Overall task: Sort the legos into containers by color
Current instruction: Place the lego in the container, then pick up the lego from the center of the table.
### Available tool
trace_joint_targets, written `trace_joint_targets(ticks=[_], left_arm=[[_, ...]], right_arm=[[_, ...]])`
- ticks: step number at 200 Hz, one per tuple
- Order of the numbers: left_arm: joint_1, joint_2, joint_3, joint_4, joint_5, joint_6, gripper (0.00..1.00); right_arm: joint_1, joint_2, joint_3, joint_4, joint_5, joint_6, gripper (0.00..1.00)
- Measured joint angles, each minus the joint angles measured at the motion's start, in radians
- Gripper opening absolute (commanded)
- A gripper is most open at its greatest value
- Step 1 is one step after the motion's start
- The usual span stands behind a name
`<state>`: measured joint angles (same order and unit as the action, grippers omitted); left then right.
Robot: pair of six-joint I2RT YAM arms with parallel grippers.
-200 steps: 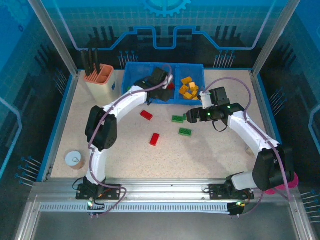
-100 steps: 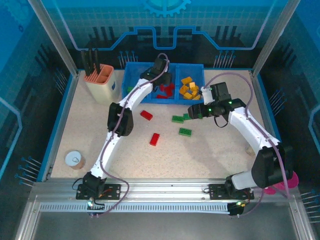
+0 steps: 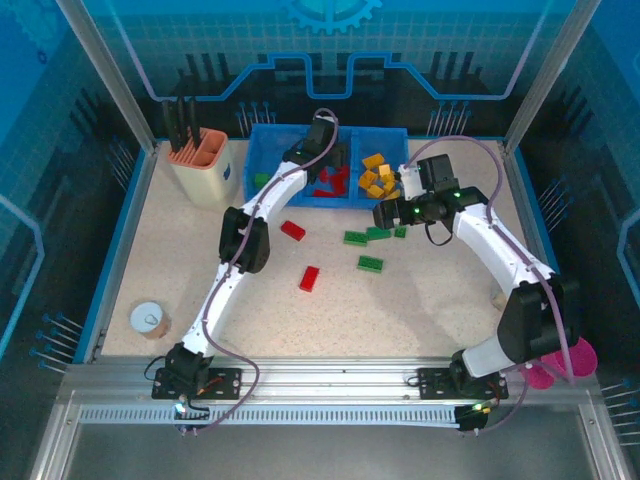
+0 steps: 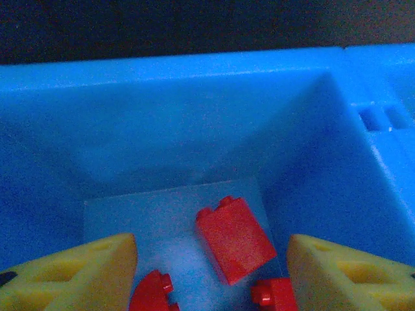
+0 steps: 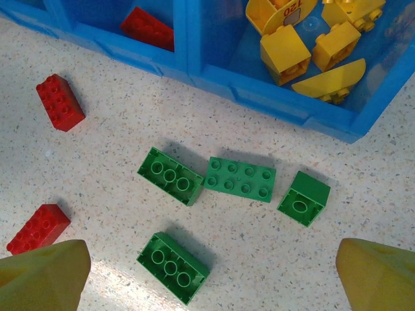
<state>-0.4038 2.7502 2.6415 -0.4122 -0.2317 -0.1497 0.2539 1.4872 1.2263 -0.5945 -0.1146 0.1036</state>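
The blue tray (image 3: 380,133) stands at the back of the table. My left gripper (image 3: 328,162) hangs open over its middle compartment. A red brick (image 4: 235,238) lies free on the floor there, between the yellow fingers (image 4: 71,275), beside two more red pieces (image 4: 152,295). Yellow bricks (image 3: 375,177) fill the right compartment, and a green one (image 3: 262,180) lies in the left. My right gripper (image 5: 214,278) is open above several green bricks (image 5: 240,179) on the table, just in front of the tray wall (image 5: 214,78). Two red bricks (image 3: 292,230) (image 3: 309,278) lie loose on the table.
A beige holder with black tools (image 3: 197,160) stands left of the tray. A small round roll (image 3: 148,320) lies near the front left edge. A magenta cup (image 3: 560,372) sits to the right of my right arm's base. A raised blue rim borders the table.
My left arm stretched out over the tray and its jaws opened, leaving a red brick in the middle compartment. My right gripper shifted slightly toward the tray above the green bricks.
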Motion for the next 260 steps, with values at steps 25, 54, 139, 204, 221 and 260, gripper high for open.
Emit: trace_joint_targets(ticks=[25, 54, 139, 204, 221, 260], left_arm=[[-0.001, -0.049, -0.066, 0.003, 0.0, 0.031, 0.64], [-0.013, -0.27, -0.314, -0.006, -0.009, 0.051, 0.68], [-0.043, -0.965, -0.999, -0.113, -0.032, -0.255, 0.77], [-0.045, -0.863, -1.095, -0.25, -0.018, -0.556, 0.8], [-0.045, -0.844, -1.103, -0.245, -0.004, -0.613, 0.8], [-0.045, -0.782, -1.108, -0.234, 0.02, -0.752, 0.79]], right_arm=[[0.001, 0.008, 0.0, 0.0, -0.002, 0.0, 0.99], [0.006, 0.015, 0.0, 0.002, -0.004, 0.0, 0.99], [0.019, 0.033, 0.007, 0.007, -0.035, -0.016, 1.0], [0.021, -0.021, -0.041, 0.012, -0.036, -0.02, 1.0], [0.021, -0.025, -0.052, 0.013, -0.035, -0.023, 1.0], [0.021, -0.042, -0.071, 0.019, -0.035, -0.027, 1.0]])
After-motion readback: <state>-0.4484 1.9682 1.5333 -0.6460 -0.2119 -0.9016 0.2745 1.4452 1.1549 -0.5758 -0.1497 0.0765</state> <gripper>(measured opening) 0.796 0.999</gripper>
